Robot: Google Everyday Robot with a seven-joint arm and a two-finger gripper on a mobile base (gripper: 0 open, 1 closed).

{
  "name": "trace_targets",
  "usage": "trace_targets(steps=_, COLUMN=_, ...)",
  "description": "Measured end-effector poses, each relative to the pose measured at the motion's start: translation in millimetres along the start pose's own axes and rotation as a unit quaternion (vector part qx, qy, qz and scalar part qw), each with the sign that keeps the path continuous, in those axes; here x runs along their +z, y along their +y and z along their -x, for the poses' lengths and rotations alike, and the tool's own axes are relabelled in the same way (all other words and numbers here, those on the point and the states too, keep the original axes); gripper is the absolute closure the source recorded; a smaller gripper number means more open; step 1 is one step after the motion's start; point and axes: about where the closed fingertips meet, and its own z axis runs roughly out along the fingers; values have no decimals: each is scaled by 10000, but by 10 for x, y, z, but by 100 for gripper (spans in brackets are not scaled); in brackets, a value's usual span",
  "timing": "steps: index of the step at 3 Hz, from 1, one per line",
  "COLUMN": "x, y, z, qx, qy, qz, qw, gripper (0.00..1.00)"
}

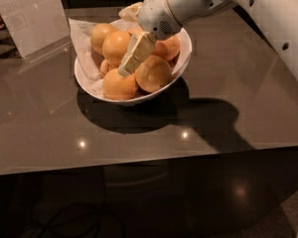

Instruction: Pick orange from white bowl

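The white bowl (183,58) stands on the glossy dark table, lined with crumpled white paper (82,33) and holding several oranges. The largest, smooth orange (154,74) lies at the bowl's front right. A second orange (115,44) sits on top at the left, and another (119,85) lies at the front. My gripper (125,69) reaches down from the upper right into the bowl. Its cream tip is over the top of the front orange. The white arm (248,9) crosses the upper right.
A clear sign holder (30,14) stands at the back left of the table (49,128). The table's front edge (139,162) runs across the lower middle, with dark floor below. The arm's shadow (213,118) falls right of the bowl.
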Motion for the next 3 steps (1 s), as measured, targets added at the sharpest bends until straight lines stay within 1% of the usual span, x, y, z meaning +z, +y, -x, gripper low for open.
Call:
trace_targets(steps=1, x=108, y=-26, z=-34, qx=65, qy=-71, qz=54, qw=9999, gripper=0)
trace_targets(steps=3, x=251, y=-57, z=-143, qx=297, qy=-103, qz=129, qw=9994, gripper=0)
